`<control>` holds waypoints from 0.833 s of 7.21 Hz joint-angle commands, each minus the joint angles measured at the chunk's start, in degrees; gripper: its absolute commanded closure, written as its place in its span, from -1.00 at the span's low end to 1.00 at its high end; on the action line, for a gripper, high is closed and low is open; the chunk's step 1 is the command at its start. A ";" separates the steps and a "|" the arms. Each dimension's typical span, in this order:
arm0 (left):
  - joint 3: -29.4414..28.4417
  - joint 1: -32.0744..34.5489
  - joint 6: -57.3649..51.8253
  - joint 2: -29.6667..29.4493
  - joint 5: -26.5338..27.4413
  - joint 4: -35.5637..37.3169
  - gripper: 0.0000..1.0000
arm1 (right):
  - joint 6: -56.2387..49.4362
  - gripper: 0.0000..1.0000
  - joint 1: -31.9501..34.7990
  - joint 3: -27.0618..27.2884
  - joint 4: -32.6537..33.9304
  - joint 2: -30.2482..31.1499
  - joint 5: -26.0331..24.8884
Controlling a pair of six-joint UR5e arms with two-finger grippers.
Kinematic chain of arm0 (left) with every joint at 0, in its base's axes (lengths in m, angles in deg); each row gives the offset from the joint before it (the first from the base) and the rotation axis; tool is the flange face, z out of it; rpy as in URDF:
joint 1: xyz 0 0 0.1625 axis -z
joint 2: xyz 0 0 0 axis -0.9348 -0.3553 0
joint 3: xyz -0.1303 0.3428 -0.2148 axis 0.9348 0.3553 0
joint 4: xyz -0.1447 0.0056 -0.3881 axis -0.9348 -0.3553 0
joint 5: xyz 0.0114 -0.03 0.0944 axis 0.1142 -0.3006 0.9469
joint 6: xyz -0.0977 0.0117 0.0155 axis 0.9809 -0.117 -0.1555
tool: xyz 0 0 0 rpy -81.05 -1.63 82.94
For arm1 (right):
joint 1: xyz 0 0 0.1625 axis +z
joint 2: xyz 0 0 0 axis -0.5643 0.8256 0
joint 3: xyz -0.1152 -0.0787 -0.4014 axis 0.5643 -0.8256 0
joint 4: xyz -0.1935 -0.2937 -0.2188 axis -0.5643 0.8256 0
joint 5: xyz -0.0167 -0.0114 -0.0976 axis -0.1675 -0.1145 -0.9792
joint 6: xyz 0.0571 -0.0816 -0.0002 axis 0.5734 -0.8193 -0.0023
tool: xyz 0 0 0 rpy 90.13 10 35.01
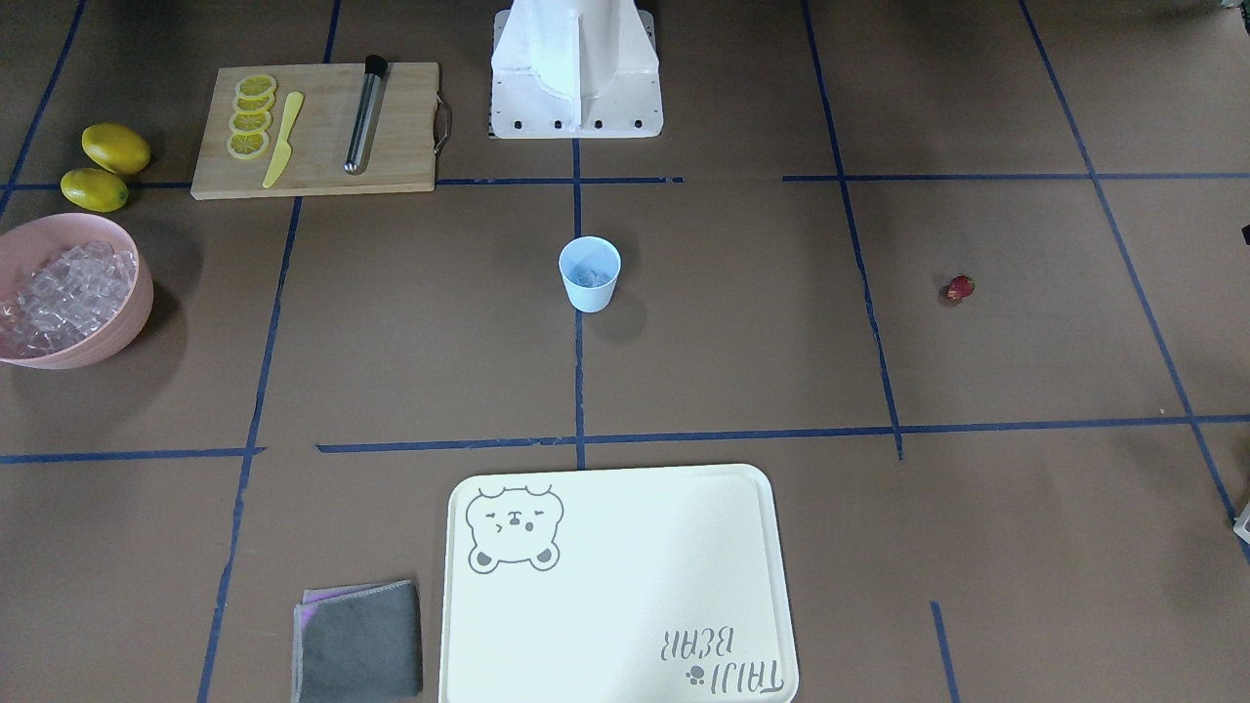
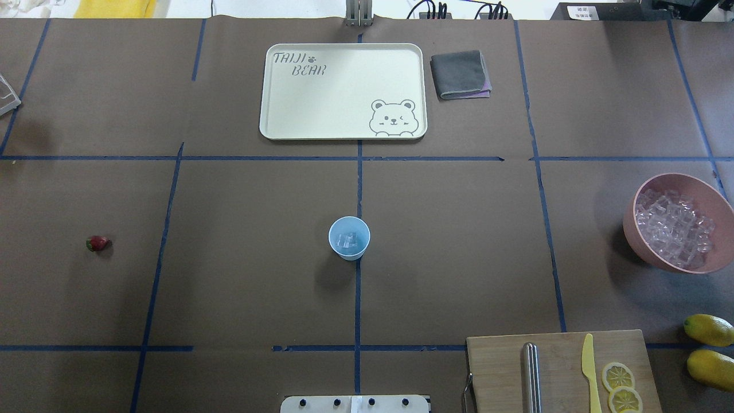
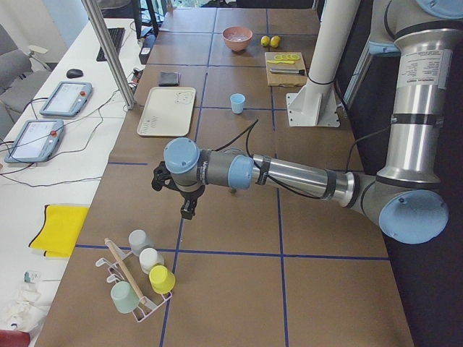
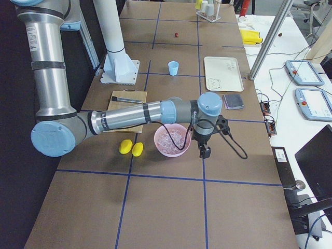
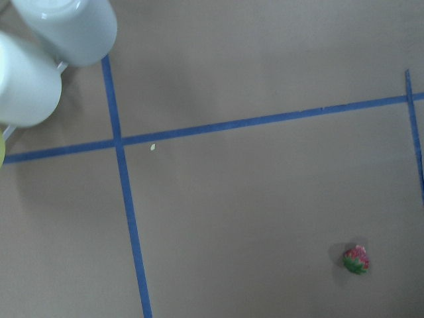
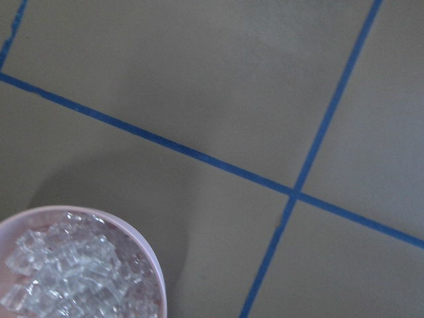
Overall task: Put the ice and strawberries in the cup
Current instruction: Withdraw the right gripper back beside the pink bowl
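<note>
Overhead exterior, one cup (image 2: pixel 349 228) holding ice (image 2: pixel 347 242), one strawberry (image 2: pixel 98 243), two lemons (image 2: pixel 709 330)

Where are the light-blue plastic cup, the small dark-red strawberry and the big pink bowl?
Light-blue plastic cup (image 1: pixel 590 295): front-facing view, outer wall.
Small dark-red strawberry (image 2: pixel 97 243): overhead view, red body.
Big pink bowl (image 1: pixel 117 332): front-facing view, outer wall.

One cup (image 2: pixel 349 238), one strawberry (image 2: pixel 98 243), two lemons (image 2: pixel 709 330)
</note>
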 commanded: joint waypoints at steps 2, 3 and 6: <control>1.34 -2.09 0.26 -0.88 0.58 -3.99 -1.00 | -0.89 -0.99 6.69 -0.08 -0.35 8.54 0.10; 1.43 -4.20 4.53 -1.06 0.93 -4.18 -1.00 | -0.98 -0.99 7.22 -0.08 -0.35 10.03 0.10; 9.92 -16.12 31.03 -0.54 11.81 -5.75 -1.00 | 0.25 -0.99 7.66 1.24 -0.44 9.96 0.01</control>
